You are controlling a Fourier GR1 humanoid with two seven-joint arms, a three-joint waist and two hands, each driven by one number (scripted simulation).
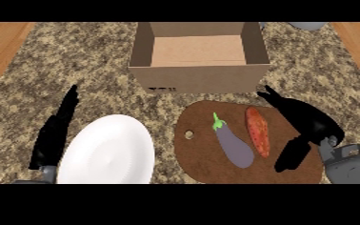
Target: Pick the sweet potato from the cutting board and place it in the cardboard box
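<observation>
The long orange sweet potato (257, 131) is seen lying on the brown wooden cutting board (204, 159), beside a purple eggplant (234, 145). The right robot hand (299, 119) is held spread just beside it, apparently for grasping. The open cardboard box (200, 76) is set behind. The left robot hand (56, 131) is rested straight-fingered beside a white round plate (105, 152).

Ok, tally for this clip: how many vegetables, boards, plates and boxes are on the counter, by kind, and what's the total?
Vegetables: 2 (sweet potato, eggplant)
Boards: 1 (cutting board)
Plates: 1 (plate)
Boxes: 1 (box)
Total: 5
</observation>
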